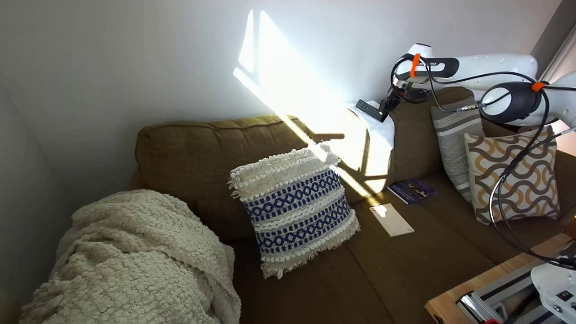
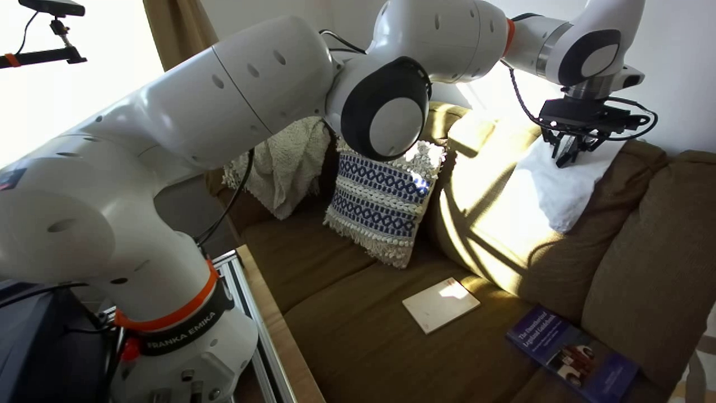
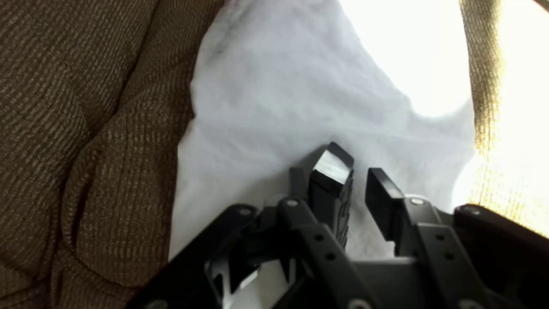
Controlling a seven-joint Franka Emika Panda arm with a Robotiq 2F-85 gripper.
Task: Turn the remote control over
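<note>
Wrist view first, and here's our remote control (image 3: pixel 327 201), tipped up on its edge over the white cloth (image 3: pixel 257 128), between the fingers (image 3: pixel 385 195) of the gripper (image 3: pixel 338 189). They're parted: clear air on the button side, the opposite finger right beside it, contact too close to call. Into an exterior view: cloth draped on the sofa backrest (image 1: pixel 193 157), buttons (image 1: pixel 369 109) slanting toward us! On to an exterior view where the arm (image 2: pixel 268 95) hangs across and the gripper mostly hides the remote. We'd judge it half turned; settling it flat is left.
</note>
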